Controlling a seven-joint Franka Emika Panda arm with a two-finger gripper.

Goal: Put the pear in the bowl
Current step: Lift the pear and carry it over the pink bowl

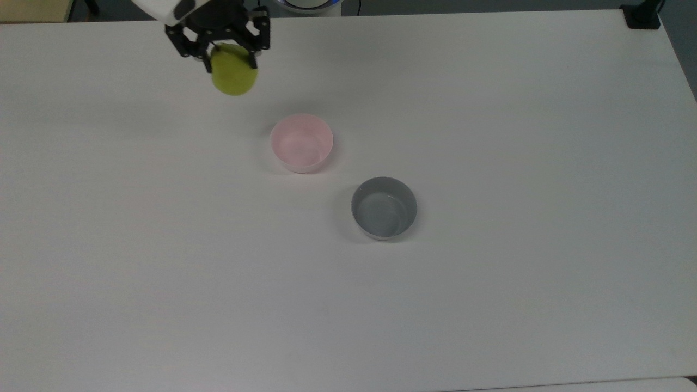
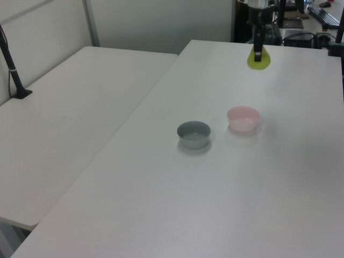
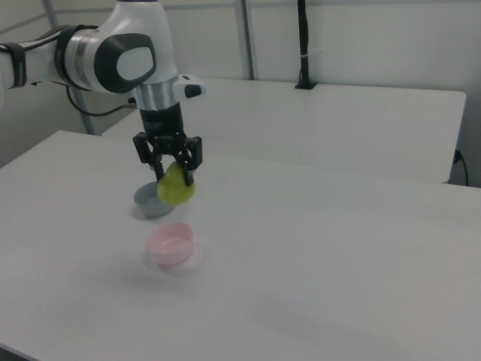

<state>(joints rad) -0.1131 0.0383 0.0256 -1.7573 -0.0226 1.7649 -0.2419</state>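
The yellow-green pear [image 1: 234,76] [image 2: 258,61] [image 3: 176,188] hangs in the air, held at its top by my gripper [image 1: 227,54] [image 3: 173,171], which is shut on it. The pale pink bowl [image 1: 302,142] [image 2: 243,118] [image 3: 172,243] stands empty on the white table. In the top view the pear is up and to the left of the pink bowl. Seen in the right view, it hangs well above the table, a little in front of the bowl.
A grey bowl [image 1: 384,207] [image 2: 193,134] [image 3: 150,202] of similar size stands empty beside the pink one, down and to the right in the top view. A second white table [image 2: 64,107] adjoins at the left view's left. A black post [image 2: 13,64] stands on it.
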